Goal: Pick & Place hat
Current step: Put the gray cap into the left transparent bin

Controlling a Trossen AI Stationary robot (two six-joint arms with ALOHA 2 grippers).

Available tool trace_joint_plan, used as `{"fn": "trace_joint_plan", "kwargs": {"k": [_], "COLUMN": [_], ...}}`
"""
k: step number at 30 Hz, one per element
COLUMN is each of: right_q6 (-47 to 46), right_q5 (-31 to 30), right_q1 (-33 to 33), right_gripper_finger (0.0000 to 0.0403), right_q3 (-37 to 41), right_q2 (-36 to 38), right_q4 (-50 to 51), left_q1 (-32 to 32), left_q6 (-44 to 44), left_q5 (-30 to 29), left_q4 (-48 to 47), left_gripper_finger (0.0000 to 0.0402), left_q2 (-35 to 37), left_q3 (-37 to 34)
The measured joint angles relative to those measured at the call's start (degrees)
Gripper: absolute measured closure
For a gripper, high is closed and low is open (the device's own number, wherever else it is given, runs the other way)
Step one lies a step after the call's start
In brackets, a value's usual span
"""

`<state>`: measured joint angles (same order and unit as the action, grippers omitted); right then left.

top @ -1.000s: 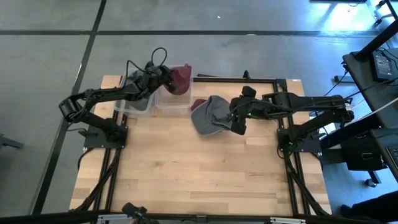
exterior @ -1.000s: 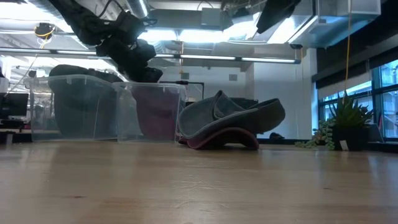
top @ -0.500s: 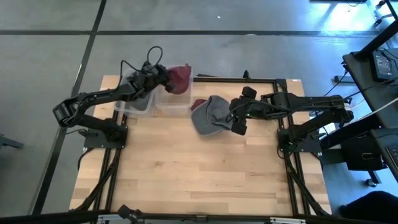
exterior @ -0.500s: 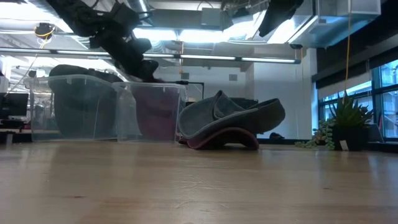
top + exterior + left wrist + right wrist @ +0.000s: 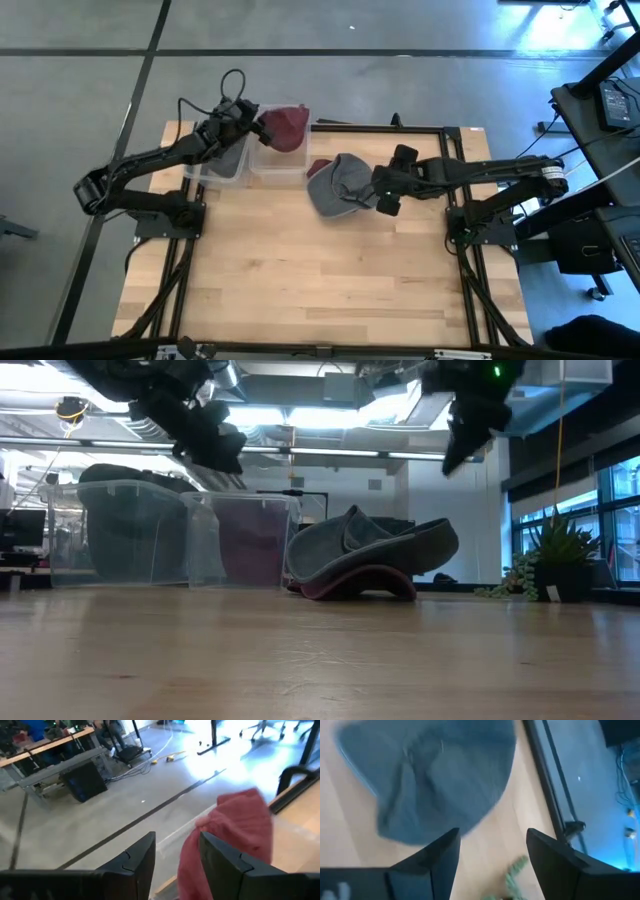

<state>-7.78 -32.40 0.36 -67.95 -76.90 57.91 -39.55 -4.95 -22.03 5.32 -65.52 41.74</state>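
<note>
- Wood worktop (image 5: pixel 320 270), near half bare.
- Grey hat (image 5: pixel 340 185) lies on the worktop just past centre, brim drooping over a maroon hat (image 5: pixel 319 166) that peeks out at its 10 o'clock side (in the low view only a red edge shows under the grey brim).
- Right tool (image 5: pixel 388 192) hovers at the grey hat's 3 o'clock edge, fingers spread wide, nothing between them; raised off the worktop.
- Two clear bins at the far-left edge: right bin (image 5: pixel 278 160) holds a red hat (image 5: pixel 285 127), left bin (image 5: pixel 222 160) holds dark cloth.
- Left tool (image 5: pixel 250 122) sits above the bins at the red hat's 9 o'clock, fingers parted and gripping nothing.
</note>
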Motion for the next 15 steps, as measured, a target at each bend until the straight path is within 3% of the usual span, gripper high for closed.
{"fn": "trace_joint_plan", "kwargs": {"k": [8, 12, 15], "right_q6": [20.1, 29.0, 30.7], "right_q5": [0.7, 1.1, 0.7], "right_q1": [-2.3, -2.3, -2.3], "right_gripper_finger": [0.0176, 0.0176, 0.0176], "right_q3": [11.7, 17.4, 20.5], "right_q2": [0.0, 0.0, 0.1], "right_q4": [-3.2, -5.4, -9.2], "left_q1": [1.3, 2.1, 2.4], "left_q6": [4.1, 4.2, 4.2], "left_q5": [14.3, 15.7, 15.7], "left_q4": [0.0, 0.0, 0.0], "left_gripper_finger": [0.0252, 0.0253, 0.0256], "left_q2": [3.2, 3.7, 3.7], "left_q3": [0.0, 0.0, 0.0]}}
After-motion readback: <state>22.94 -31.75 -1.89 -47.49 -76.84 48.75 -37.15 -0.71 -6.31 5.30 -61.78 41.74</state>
